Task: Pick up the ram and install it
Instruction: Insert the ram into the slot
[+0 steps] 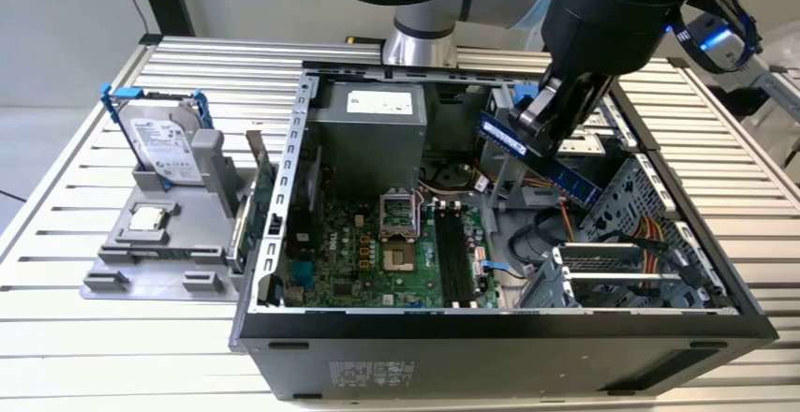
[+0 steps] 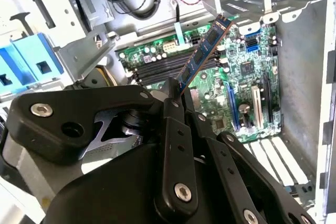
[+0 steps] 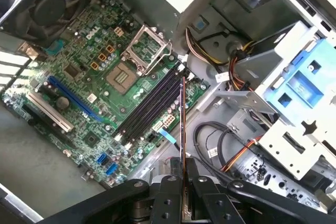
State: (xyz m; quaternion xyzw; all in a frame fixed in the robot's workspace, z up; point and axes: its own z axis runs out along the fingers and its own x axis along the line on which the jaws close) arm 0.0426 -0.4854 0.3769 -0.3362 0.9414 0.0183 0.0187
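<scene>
Slatted metal table [image 1: 112,356], open case [image 1: 500,351] | gripper [image 1: 540,117] clamped on ram [image 1: 578,183] | long axis tilted, skewed to black slots [image 1: 452,253] below, not touching

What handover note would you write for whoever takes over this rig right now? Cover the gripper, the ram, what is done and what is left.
The gripper: shut on the ram, held above the open computer case.
The ram: tilted, clear of the motherboard; in the first wrist view its tip points toward the memory slots.
Done: ram picked up.
Left: ram not yet seated; the slots look empty.
</scene>
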